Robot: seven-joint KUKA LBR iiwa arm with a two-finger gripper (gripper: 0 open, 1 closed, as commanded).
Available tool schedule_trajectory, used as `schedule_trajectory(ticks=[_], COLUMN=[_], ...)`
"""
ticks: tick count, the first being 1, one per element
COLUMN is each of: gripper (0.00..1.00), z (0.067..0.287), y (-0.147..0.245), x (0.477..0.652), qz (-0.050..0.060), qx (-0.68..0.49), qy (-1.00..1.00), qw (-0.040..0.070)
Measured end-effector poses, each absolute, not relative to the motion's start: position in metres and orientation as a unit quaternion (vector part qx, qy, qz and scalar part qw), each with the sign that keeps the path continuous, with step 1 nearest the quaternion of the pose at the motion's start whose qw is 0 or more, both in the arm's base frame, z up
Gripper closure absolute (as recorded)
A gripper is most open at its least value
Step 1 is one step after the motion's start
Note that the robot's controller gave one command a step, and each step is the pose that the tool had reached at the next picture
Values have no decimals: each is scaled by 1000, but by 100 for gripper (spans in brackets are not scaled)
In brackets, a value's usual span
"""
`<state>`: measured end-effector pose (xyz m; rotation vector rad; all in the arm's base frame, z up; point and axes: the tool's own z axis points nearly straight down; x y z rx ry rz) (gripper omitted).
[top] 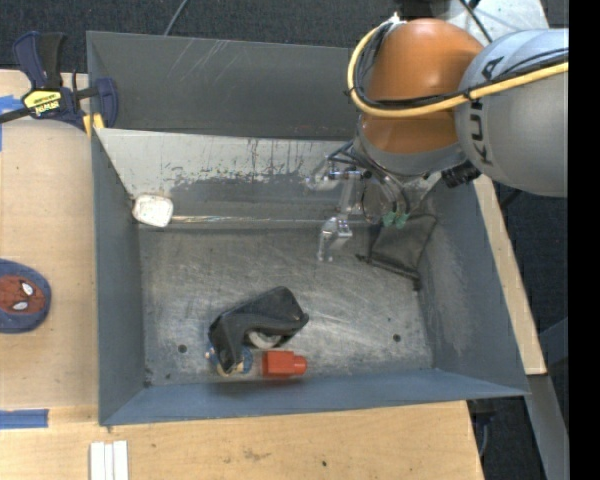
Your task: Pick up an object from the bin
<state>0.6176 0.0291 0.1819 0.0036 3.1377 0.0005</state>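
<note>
My gripper [361, 230] hangs under the orange wrist cover, over the back right part of the bin floor. Its fingers stand open; the left metal fingertip [331, 234] is low near the floor, with bare floor between the two. A dark flat square piece [404, 248] with a small green bit at its top lies tilted against the right wall, right beside the right finger. I cannot tell whether that finger touches it.
A small white lump [153, 210] rests at the back left corner. Near the front wall lies a black crumpled thing [260, 318] with a red block [283, 364] and a small bluish part beside it.
</note>
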Motion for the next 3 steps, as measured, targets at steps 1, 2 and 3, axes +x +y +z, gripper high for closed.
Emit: schedule_trajectory(ticks=[1,2,3], gripper=[0,100,0], z=[135,137,137], y=[48,47,47], x=[548,551,551], qz=[0,0,0], qx=[-70,-70,-69], qy=[998,998,998], qw=[-2,1,1])
